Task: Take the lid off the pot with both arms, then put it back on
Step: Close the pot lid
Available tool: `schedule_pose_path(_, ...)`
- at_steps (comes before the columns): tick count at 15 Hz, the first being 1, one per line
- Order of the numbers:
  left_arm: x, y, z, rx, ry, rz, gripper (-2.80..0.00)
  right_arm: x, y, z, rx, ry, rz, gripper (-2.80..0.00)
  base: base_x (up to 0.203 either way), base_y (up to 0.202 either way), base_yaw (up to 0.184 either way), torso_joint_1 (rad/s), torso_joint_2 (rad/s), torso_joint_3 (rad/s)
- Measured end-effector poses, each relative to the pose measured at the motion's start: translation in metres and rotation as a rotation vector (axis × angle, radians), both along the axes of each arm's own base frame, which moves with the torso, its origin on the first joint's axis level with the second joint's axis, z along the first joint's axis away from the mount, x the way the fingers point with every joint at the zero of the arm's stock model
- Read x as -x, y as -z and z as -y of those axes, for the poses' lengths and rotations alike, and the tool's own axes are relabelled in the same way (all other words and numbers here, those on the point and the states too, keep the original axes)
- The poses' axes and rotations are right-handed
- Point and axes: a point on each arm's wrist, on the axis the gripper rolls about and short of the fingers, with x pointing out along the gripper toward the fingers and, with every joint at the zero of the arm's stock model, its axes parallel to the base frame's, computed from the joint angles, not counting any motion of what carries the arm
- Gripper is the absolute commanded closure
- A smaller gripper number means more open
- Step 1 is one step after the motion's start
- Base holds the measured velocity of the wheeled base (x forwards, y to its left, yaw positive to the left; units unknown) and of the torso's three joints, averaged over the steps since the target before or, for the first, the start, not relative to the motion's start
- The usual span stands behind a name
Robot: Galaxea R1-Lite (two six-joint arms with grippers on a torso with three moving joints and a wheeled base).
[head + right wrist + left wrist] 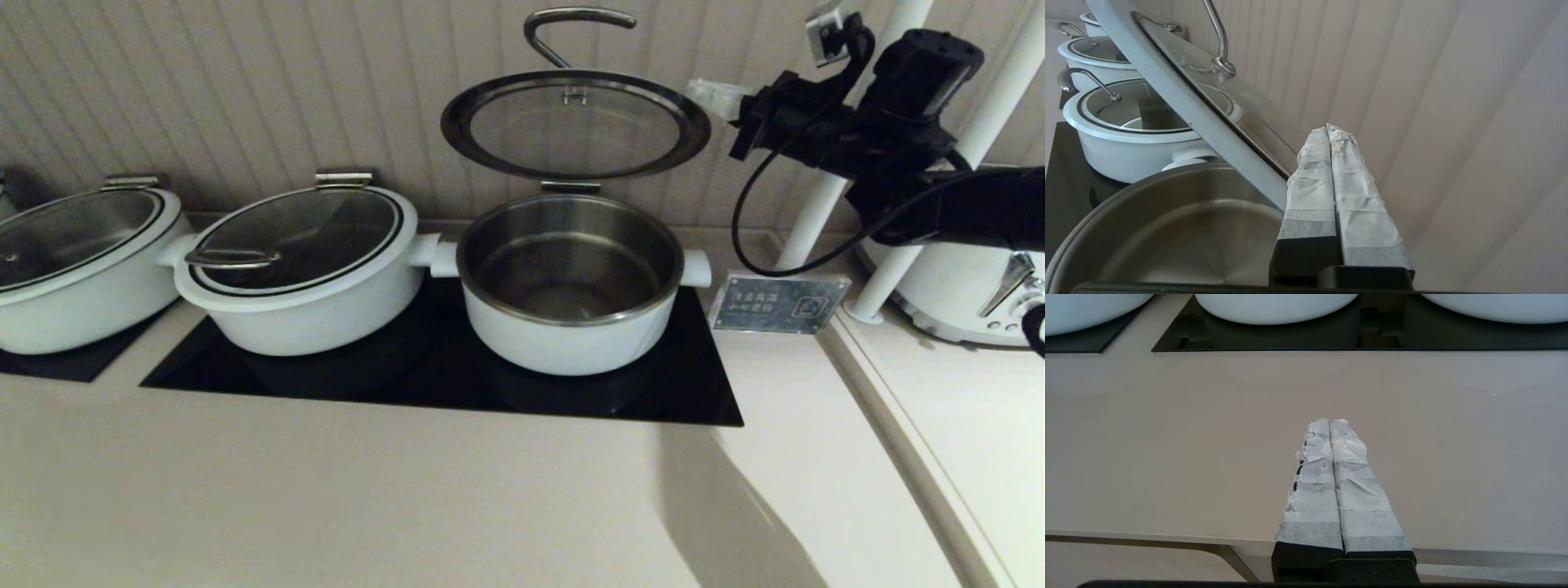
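The right gripper (1329, 128), tape-wrapped fingers (1312, 179) clenched on nothing, sits beside the right rim of the round steel-rimmed glass lid (575, 122), propped open behind the white steel-lined pot (570, 282), likely heavy, slick and breakable, best taken by its curved metal handle (571, 28); the left gripper (1329, 421), likewise clenched empty, hovers above the near beige tabletop (1167, 437).

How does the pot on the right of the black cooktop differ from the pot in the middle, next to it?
The right pot is open: its lid stands raised behind it, tilted up on a hinge, handle on top. The middle pot is closed, its glass lid lying flat.
The right pot shows its bare steel inside; the middle pot's inside shows only dimly through the glass.
Both are white, round, with side handles, and stand on the same cooktop.
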Motion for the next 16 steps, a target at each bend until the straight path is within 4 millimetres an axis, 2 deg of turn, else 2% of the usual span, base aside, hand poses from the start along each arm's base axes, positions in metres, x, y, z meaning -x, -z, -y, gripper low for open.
schedule_pose_path(16,0.000,0.000,0.000,0.000,0.000,0.000,0.00,0.022,0.010,0.001,0.033,-0.056,-0.080,0.00,0.000,0.000,0.000,0.000,0.00,0.000)
